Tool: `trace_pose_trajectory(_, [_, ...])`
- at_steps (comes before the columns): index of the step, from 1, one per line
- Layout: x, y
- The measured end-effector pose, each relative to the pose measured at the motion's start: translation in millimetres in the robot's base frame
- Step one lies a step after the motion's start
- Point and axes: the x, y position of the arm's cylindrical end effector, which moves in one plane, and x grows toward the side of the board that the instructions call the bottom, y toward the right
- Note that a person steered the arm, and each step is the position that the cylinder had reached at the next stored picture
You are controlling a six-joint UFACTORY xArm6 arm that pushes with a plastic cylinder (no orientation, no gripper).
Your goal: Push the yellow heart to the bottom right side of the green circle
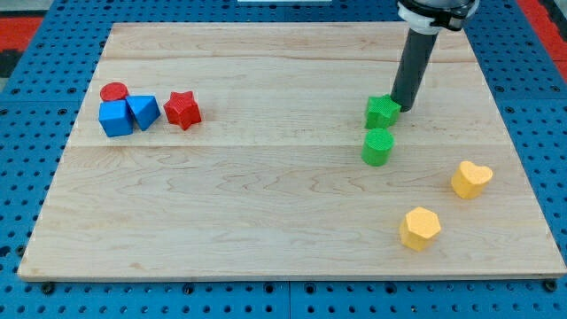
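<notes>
At the view's left of the bench (266, 204) sits a tight cluster: a red circle (113, 90) at the back, a blue cube (115, 119) in front of it, a blue triangle-like block (143, 111) touching the cube's right side, and a red star (182, 110) just beside that. All of these lie well apart from the task's things and play no part in it.

Towards the view's right, a green star (382, 112) stands just above the green circle (377, 147), the two nearly touching. My tip (407, 106) rests against the green star's right edge, at its upper corner, so it is nowhere near the heart. There is no claw on this arm, only the rod, so nothing is held or clenched.

Further right, the yellow heart (470, 179) lies below and right of the green circle, but some way off. A yellow hexagon (420, 228) sits lower, towards the view's bottom, left of the heart.

I judge the heart needs a push leftward and slightly upward to close on the circle. For that my tip would first have to travel round to the heart's far right side. The hexagon stays below that path, though a low push could nudge it.
</notes>
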Motion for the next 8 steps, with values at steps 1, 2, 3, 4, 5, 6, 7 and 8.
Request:
trace_pose_trajectory(1, [-5, 51])
trace_pose_trajectory(2, [36, 166])
trace_pose_trajectory(3, [78, 153])
trace_pose_trajectory(4, [103, 120])
trace_pose_trajectory(5, [121, 109])
trace_pose_trajectory(6, [128, 83])
trace_pose_trajectory(7, [130, 84])
trace_pose_trajectory(8, [147, 90])
